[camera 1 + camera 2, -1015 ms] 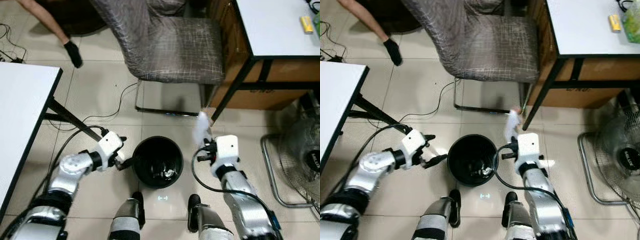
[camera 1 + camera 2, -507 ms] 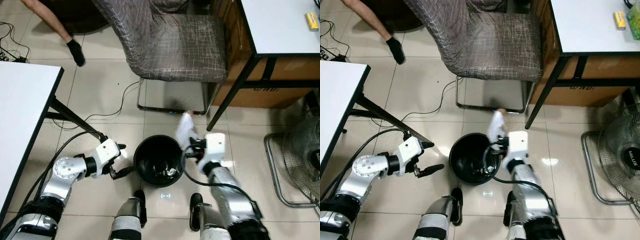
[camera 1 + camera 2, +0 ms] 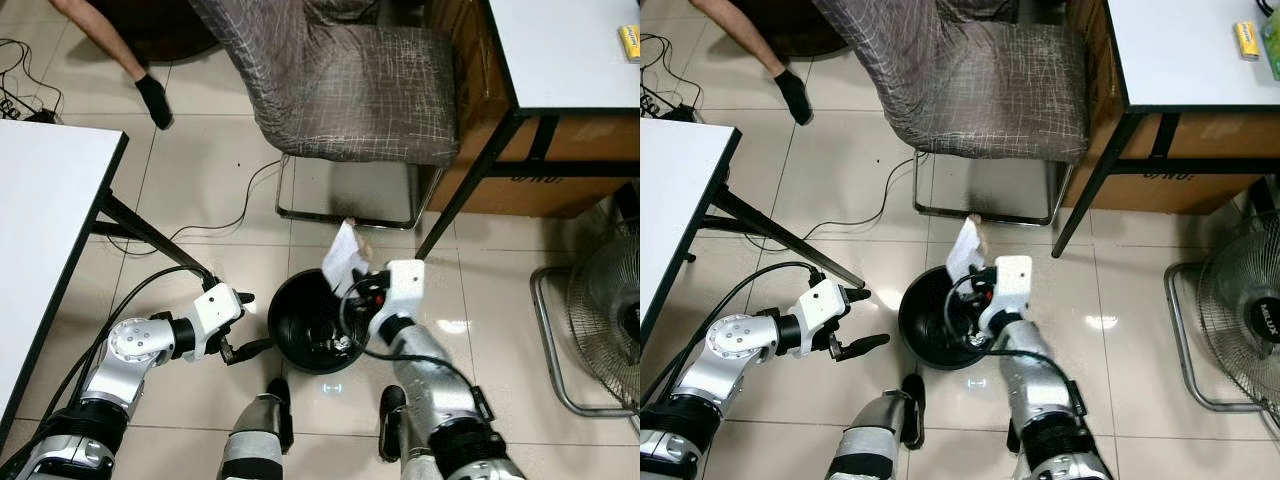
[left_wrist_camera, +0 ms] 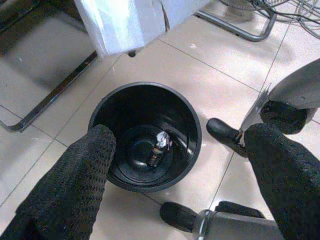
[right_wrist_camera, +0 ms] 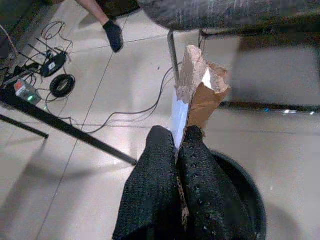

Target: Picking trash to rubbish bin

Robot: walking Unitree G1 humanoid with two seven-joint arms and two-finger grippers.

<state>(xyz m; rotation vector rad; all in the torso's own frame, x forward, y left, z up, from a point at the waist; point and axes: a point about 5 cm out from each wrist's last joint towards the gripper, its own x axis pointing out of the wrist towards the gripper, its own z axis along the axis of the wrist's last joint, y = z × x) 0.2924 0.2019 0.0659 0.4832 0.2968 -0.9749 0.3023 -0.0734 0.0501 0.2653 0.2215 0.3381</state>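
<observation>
While the right gripper (image 3: 358, 285) hangs over the far rim of the black rubbish bin (image 3: 290, 325), its fingers (image 5: 165, 200) are clenched on a torn piece of white and brown paper trash (image 3: 343, 255), which sticks up above the bin's opening. Inside the bin, small bits of litter (image 4: 159, 145) lie on the bottom. At the bin's left side, the left gripper (image 3: 240, 325) is held low, just beside the rim, its fingers (image 4: 70, 185) released and spread wide. Beyond the bin stand a grey fabric chair (image 3: 340, 80) and a white counter (image 3: 560, 50); a fan (image 3: 605, 320) stands to the right, and a person's leg (image 3: 115, 55) is at the far left.
</observation>
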